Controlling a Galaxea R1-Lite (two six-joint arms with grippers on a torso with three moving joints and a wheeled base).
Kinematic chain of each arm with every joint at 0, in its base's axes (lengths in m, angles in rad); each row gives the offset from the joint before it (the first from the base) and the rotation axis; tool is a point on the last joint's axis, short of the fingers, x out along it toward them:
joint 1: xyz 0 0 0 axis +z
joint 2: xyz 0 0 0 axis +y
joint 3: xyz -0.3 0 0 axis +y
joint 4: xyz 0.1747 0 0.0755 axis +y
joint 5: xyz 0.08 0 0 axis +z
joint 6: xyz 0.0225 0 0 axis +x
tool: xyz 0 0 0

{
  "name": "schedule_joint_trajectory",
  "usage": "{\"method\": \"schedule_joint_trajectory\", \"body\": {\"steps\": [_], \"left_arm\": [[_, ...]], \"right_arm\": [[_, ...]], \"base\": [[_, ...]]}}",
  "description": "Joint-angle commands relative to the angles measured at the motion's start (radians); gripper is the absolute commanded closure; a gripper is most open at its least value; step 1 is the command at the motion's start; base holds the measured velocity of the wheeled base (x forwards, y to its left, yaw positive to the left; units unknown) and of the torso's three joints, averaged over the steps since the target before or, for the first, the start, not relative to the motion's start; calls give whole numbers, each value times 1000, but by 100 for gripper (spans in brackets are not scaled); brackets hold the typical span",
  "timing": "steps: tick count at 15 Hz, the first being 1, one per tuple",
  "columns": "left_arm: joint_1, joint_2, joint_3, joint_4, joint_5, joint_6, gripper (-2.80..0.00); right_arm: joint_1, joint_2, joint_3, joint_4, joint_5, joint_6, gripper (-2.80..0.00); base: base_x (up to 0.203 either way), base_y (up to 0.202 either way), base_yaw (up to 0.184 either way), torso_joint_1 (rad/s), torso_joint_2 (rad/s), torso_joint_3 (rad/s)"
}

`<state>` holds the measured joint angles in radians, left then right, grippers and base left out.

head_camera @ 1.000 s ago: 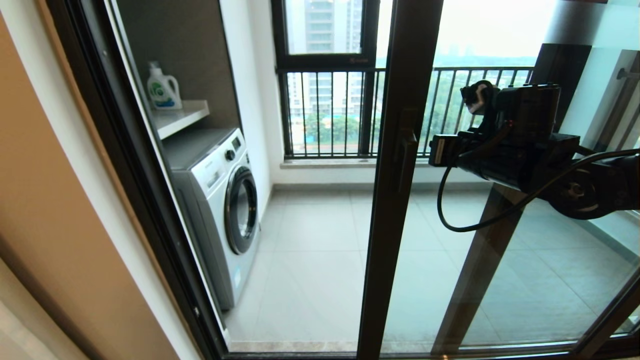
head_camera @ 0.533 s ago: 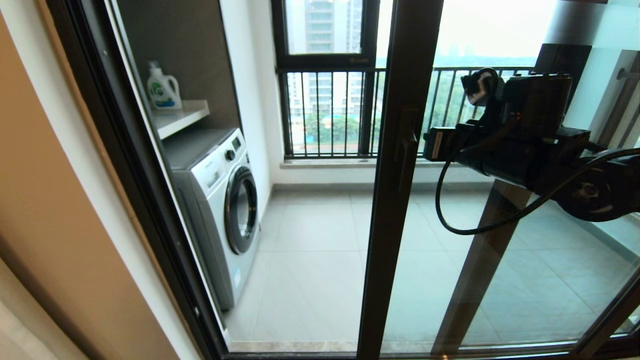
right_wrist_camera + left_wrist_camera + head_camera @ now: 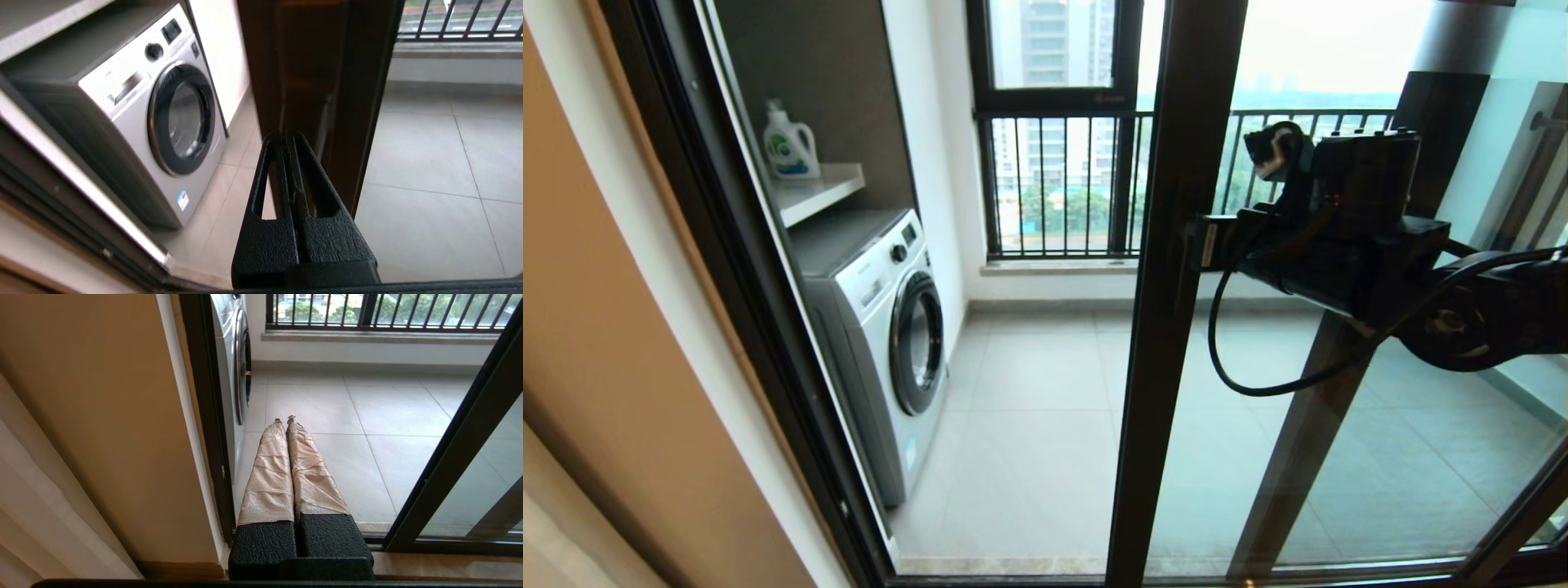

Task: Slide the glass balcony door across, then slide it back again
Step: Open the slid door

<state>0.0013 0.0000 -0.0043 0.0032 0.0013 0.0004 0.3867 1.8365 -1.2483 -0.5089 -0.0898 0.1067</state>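
The glass balcony door (image 3: 1339, 457) stands slid partway, its dark brown upright frame (image 3: 1168, 343) at mid-view with open doorway to its left. A dark bar handle (image 3: 1188, 237) runs down that frame. My right gripper (image 3: 1199, 243) is shut with nothing in it, its tips right at the handle; I cannot tell if they touch. In the right wrist view the shut right gripper (image 3: 284, 136) points at the brown frame (image 3: 310, 73). My left gripper (image 3: 284, 418) is parked low by the doorway, tape-wrapped fingers (image 3: 269, 469) pressed together.
A washing machine (image 3: 882, 327) fills the balcony's left side, with a detergent bottle (image 3: 788, 147) on the shelf above. Behind is a black-framed window with railing bars (image 3: 1054, 188). A beige wall (image 3: 621, 367) borders the doorway on the left. Another dark upright (image 3: 1315, 425) shows through the glass.
My right arm has moved left, bringing the shut gripper from beside the glass up to the handle. The door frame stays where it was.
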Motion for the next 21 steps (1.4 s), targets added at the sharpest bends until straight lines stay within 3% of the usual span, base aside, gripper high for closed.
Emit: {"method": "schedule_joint_trajectory", "body": {"steps": [1, 7, 14, 21], "left_arm": [[0, 2, 0, 0, 0, 0, 0], [0, 2, 0, 0, 0, 0, 0], [0, 2, 0, 0, 0, 0, 0], [0, 2, 0, 0, 0, 0, 0]], "right_arm": [[-23, 75, -10, -36, 1, 11, 0], [-23, 106, -54, -36, 4, 19, 0], [40, 63, -53, -40, 4, 21, 0], [16, 80, -36, -40, 2, 44, 0]], "base": [[0, 0, 0, 0, 0, 0], [0, 0, 0, 0, 0, 0], [0, 0, 0, 0, 0, 0], [0, 0, 0, 0, 0, 0]]}}
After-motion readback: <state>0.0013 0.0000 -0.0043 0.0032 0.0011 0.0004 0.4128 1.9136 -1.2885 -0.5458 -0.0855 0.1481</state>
